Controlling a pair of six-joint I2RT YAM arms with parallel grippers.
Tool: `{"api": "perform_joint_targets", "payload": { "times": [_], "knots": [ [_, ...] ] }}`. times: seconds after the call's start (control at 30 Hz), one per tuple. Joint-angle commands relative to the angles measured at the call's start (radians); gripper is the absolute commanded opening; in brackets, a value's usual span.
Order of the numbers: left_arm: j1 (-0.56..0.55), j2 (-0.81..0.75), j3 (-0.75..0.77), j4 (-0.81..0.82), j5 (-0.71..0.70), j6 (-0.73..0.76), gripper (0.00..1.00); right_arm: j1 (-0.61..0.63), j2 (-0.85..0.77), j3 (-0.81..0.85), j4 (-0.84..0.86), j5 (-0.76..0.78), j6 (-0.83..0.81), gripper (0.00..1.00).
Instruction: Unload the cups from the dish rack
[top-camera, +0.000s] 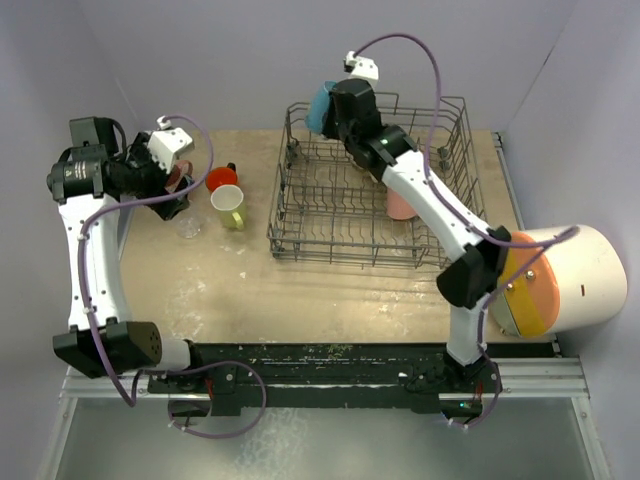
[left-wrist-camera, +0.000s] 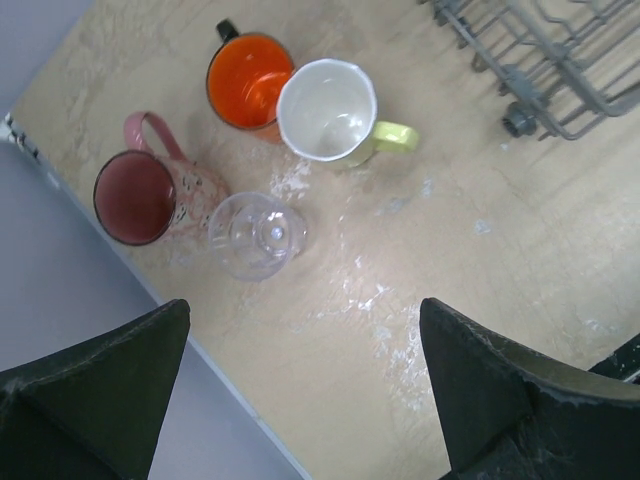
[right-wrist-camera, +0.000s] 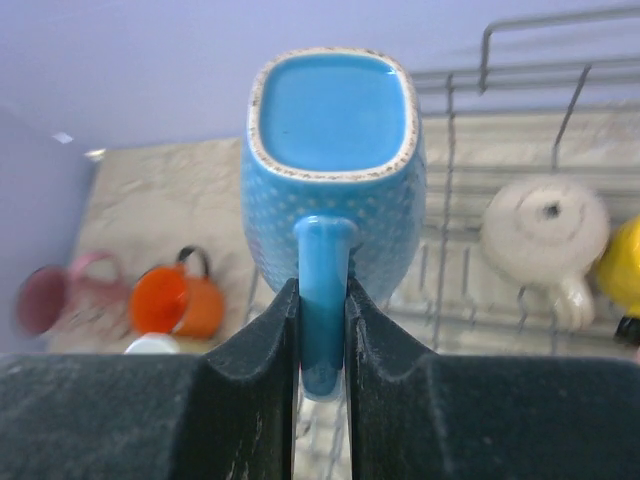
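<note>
My right gripper (right-wrist-camera: 322, 292) is shut on the handle of a blue mug (right-wrist-camera: 335, 150) and holds it above the far left corner of the grey wire dish rack (top-camera: 340, 262); the mug also shows in the top view (top-camera: 318, 108). A pink tumbler (top-camera: 400, 205), a beige cup (right-wrist-camera: 545, 225) and a yellow cup (right-wrist-camera: 622, 255) are in the rack. My left gripper (left-wrist-camera: 305, 305) is open and empty above the table. Below it stand an orange mug (left-wrist-camera: 248, 80), a pale yellow-green mug (left-wrist-camera: 328, 110), a pink mug (left-wrist-camera: 140, 195) and a clear glass (left-wrist-camera: 256, 235).
A big white cylinder with an orange end (top-camera: 560, 280) lies at the table's right, next to the right arm. The table's left edge (left-wrist-camera: 150, 290) runs close to the pink mug and the glass. The rack's near left corner (left-wrist-camera: 540, 60) is right of the cups.
</note>
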Motion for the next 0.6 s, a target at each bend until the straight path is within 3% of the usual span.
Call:
{"api": "perform_joint_targets", "payload": {
  "times": [0.0,0.23,0.37,0.57],
  "knots": [
    [0.003,-0.093,-0.079,0.068,0.212,0.121,0.99,0.024,-0.238,-0.212,0.075,-0.239,0.208,0.0],
    [-0.001,-0.212,-0.179,0.042,0.38,0.328,0.99,0.054,-0.5,-0.611,0.326,-0.631,0.498,0.0],
    [-0.001,-0.294,-0.227,0.007,0.462,0.488,0.99,0.092,-0.582,-0.73,0.455,-0.749,0.639,0.0],
    [-0.001,-0.387,-0.248,-0.003,0.571,0.572,1.0,0.147,-0.654,-0.953,0.799,-0.835,0.924,0.0]
  ]
}}
